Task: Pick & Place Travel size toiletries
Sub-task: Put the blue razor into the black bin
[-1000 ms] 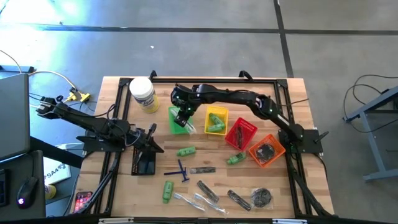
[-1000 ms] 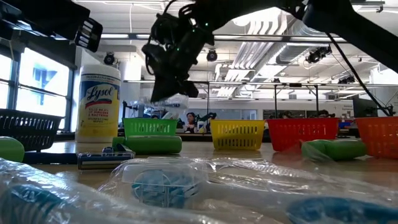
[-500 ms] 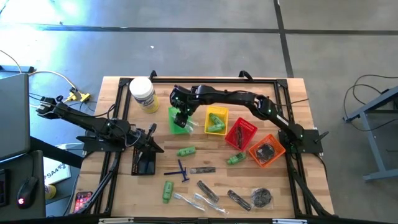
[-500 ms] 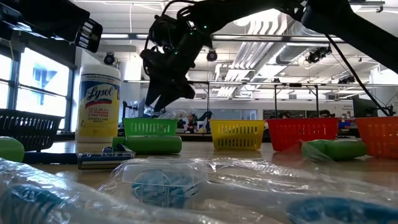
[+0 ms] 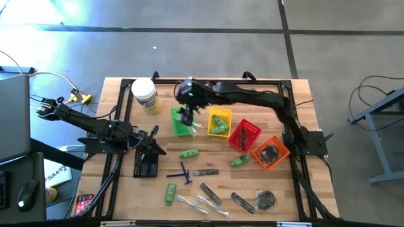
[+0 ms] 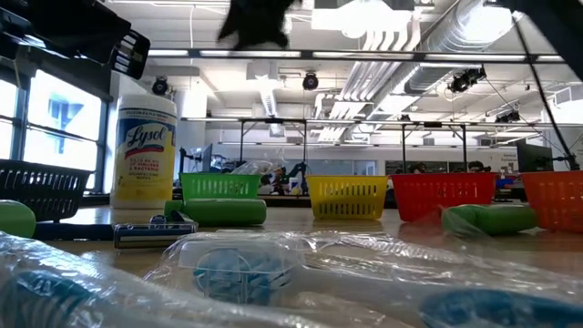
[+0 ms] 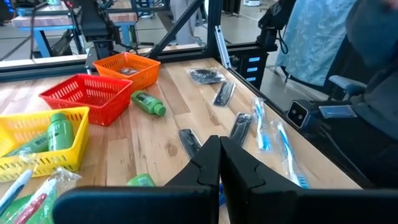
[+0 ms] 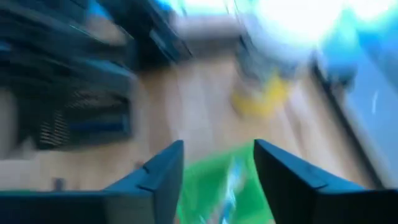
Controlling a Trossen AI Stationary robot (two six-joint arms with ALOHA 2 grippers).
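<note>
My right gripper (image 8: 217, 155) hangs open, touching nothing, above the green basket (image 5: 181, 123) at the table's far middle. In the low view it shows only as a dark shape (image 6: 257, 20) at the top. A clear slim packet (image 5: 192, 128) lies in that basket, one end over the rim. Green bottles (image 5: 189, 153), a blue razor (image 5: 184, 171), dark grey pieces (image 5: 211, 193), clear packets (image 5: 196, 203) and a round dark pouch (image 5: 265, 200) lie loose on the near half of the table. My left gripper (image 7: 219, 163) waits shut at the left, above a black basket (image 5: 146, 165).
A yellow basket (image 5: 219, 122) with two green bottles, a red basket (image 5: 245, 134) and an orange basket (image 5: 271, 152) with a dark pouch stand in a row right of the green one. A big white jar (image 5: 145, 94) stands at the far left. A black frame rims the table.
My right gripper has opened over the green basket and let go of the clear packet, which now lies in the basket. It has then risen steeply, turning as it rose, almost out of the top of the low view.
</note>
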